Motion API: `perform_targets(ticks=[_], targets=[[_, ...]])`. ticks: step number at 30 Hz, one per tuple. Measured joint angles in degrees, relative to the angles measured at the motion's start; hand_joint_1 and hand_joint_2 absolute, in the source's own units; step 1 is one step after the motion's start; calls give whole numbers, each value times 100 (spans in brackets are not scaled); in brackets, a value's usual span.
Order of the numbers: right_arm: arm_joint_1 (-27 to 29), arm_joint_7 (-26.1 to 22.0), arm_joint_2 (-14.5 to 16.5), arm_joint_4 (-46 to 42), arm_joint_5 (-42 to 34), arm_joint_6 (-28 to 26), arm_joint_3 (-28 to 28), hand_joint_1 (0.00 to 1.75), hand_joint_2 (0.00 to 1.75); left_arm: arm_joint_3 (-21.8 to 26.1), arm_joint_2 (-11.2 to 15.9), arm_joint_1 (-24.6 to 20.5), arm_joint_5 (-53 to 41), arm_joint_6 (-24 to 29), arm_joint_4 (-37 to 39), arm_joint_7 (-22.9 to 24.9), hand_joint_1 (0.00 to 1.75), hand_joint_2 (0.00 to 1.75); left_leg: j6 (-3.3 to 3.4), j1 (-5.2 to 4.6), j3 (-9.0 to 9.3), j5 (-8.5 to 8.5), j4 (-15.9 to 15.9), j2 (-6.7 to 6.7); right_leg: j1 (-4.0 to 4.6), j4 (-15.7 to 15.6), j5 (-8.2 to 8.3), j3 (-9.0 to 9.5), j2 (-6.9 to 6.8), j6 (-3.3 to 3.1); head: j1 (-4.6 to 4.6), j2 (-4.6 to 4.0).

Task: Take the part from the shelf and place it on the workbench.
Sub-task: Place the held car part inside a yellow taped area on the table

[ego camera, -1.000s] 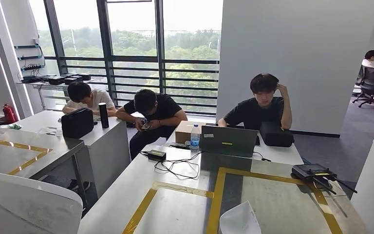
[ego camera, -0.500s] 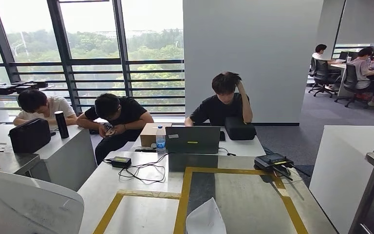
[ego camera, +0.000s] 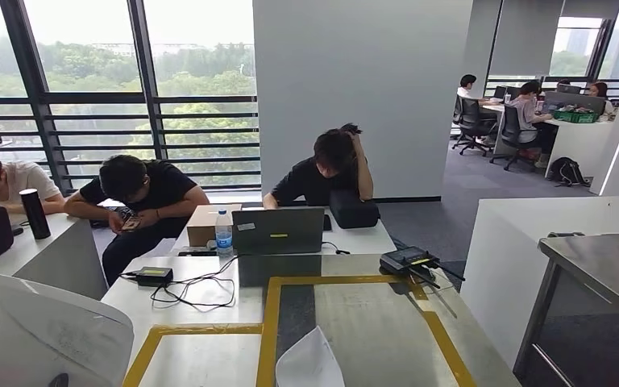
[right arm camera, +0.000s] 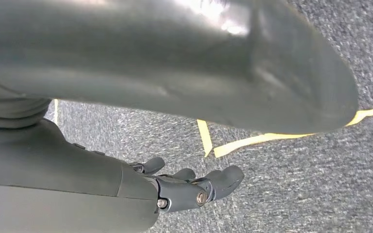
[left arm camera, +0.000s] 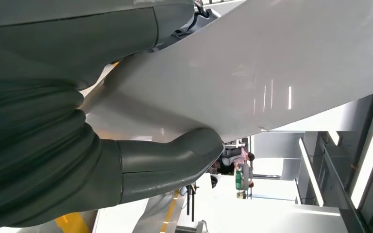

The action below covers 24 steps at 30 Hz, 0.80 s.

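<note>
Nearest the robot, at about 7 o'clock in the head view, the large white part [ego camera: 44, 334] rides low against its body, a broad, smooth, curved panel. In the left wrist view the left hand [left arm camera: 175, 160] grips it, the thick thumb pressed against the glossy underside near one edge. The right hand [right arm camera: 194, 191] hangs over grey carpet with yellow tape lines, fingers loosely curled and holding nothing.

The part looks thin, stiff and light for its size, but slick; a one-sided pinch may let it swing or slip, so a hold well in from the rim, or a second hand under the far edge, would likely steady it.

Ahead at 12 o'clock lies the table [ego camera: 209, 294] with yellow tape rectangles [ego camera: 270, 322], a second white sheet-like piece [ego camera: 310, 363] cut off at the frame's lower edge, then a power adapter with cable [ego camera: 155, 276], a water bottle [ego camera: 224, 234] and a laptop [ego camera: 278, 231]. People sit beyond.

The part's full outline, its far edge and the left fingers behind it are hidden.
</note>
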Motion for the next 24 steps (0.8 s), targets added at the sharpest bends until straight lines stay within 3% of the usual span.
perform_targets(ticks=[2,3,6,14,24], targets=[[0,7,2,0,2,-5,-11,0,0,27,34,-4,-3,-4,25,-27,175,175,-71,-10,10,-55,41,21,-11,-527,156,260,-4,-27,0,0],[-1,9,4,0,4,-7,-17,0,0,34,53,-4,-4,-7,34,-42,175,175,-61,-22,5,-64,46,21,-5,-579,131,287,3,-54,-3,0],[3,1,7,-1,13,-13,-43,0,0,58,96,-1,-8,-13,58,-76,175,175,7,-31,18,-59,-6,17,1,-596,135,299,11,-109,-14,0],[1,-45,5,-1,61,-11,-58,0,0,98,107,35,-8,-20,44,-117,175,175,-176,-25,103,-30,-133,18,13,-593,95,334,9,-184,-22,0],[1,-57,4,-1,103,4,-59,0,0,173,82,176,-6,-22,-91,-137,175,175,-203,-30,128,-33,-123,13,22,-611,96,361,9,-182,-21,0]])
